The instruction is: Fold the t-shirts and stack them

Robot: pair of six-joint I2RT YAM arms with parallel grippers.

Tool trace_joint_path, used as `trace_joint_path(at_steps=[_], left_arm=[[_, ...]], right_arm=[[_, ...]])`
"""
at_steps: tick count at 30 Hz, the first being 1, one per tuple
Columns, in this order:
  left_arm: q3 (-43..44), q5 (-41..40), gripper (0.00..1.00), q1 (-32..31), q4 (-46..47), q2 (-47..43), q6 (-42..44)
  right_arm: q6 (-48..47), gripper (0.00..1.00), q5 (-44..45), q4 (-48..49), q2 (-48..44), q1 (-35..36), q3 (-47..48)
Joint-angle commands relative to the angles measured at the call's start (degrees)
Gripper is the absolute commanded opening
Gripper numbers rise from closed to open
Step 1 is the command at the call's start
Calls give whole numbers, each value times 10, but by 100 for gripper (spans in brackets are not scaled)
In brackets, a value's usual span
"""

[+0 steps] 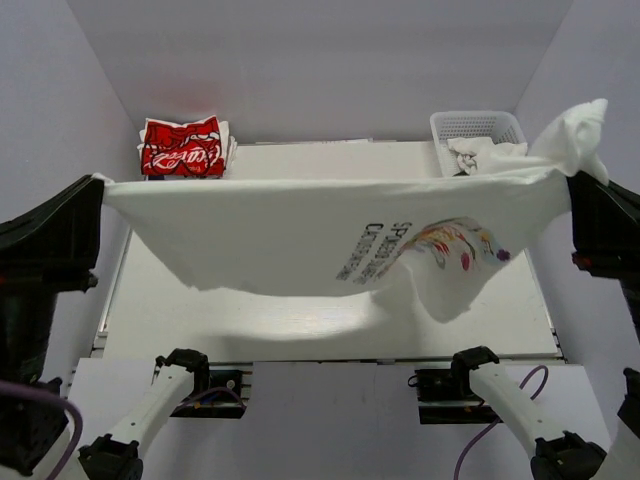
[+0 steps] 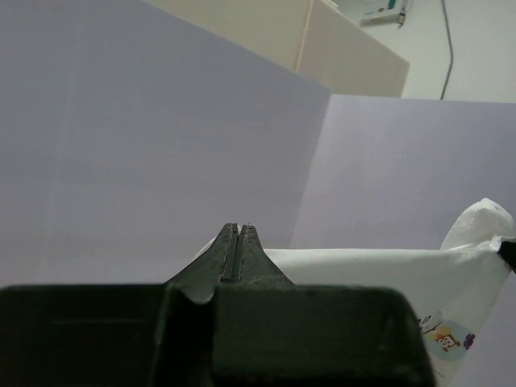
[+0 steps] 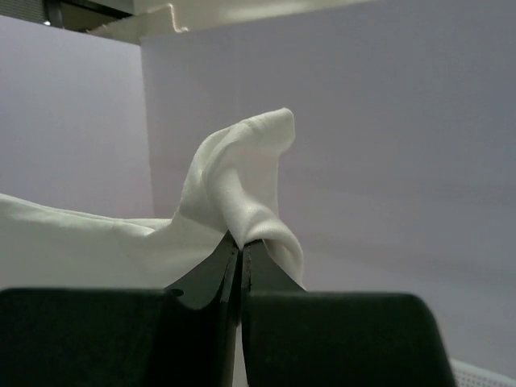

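A large white t-shirt (image 1: pixel 290 235) with a colourful cartoon print and dark lettering hangs stretched in the air across the table. My left gripper (image 1: pixel 100 182) is shut on its left corner, and my right gripper (image 1: pixel 572 178) is shut on its right corner, where cloth bunches upward. The left wrist view shows my left gripper (image 2: pixel 236 228) closed with white cloth (image 2: pixel 379 270) running off to the right. Seen from the right wrist, my right gripper (image 3: pixel 240 242) pinches a fold of white cloth (image 3: pixel 242 177). A folded red t-shirt (image 1: pixel 182 148) with white script lies at the table's far left.
A white plastic basket (image 1: pixel 478 128) holding more white cloth (image 1: pixel 480 153) stands at the far right corner of the white table (image 1: pixel 250 325). Pale walls enclose the table on the left, back and right.
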Motion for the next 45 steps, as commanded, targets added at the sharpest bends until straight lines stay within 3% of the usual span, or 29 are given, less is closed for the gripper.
trace_joint_path(at_steps=[1, 7, 11, 15, 17, 23, 27, 30, 31, 32, 33, 34, 39, 45], left_arm=[[41, 7, 0, 6, -41, 7, 3], [15, -14, 0, 12, -6, 7, -3], [0, -67, 0, 12, -11, 70, -3], [-89, -158, 0, 6, 8, 143, -3], [-120, -233, 0, 1, 8, 204, 2], [-247, -306, 0, 9, 73, 310, 2], [-271, -365, 0, 14, 85, 430, -17], [-255, -382, 0, 22, 71, 539, -48], [-221, -388, 3, 31, 40, 565, -57], [-205, -394, 30, 38, 27, 587, -73], [-188, -395, 43, 38, 19, 621, -73], [-160, -400, 99, 44, 3, 634, -73], [-133, -336, 100, 49, 9, 650, -48], [-199, -242, 100, 43, 33, 596, -22]], right_arm=[[-7, 0, 7, -6, -3, -5, 29], [-8, 0, 41, 33, 22, -5, 31], [-10, 0, 62, 16, 106, -5, 63], [-19, 0, 65, 97, 165, -5, -83], [-12, 0, 75, 144, 217, -5, -134], [-3, 0, 65, 240, 370, -3, -228], [-2, 0, 52, 263, 507, -3, -219], [-3, 0, -1, 243, 616, -2, -160], [-1, 0, -8, 237, 635, -3, -146], [-1, 5, -15, 231, 653, -3, -131], [0, 48, -15, 197, 696, 0, -118], [-6, 90, -17, 188, 705, 2, -80], [0, 90, 1, 173, 693, 0, -106], [42, 90, 105, 141, 608, -5, -218]])
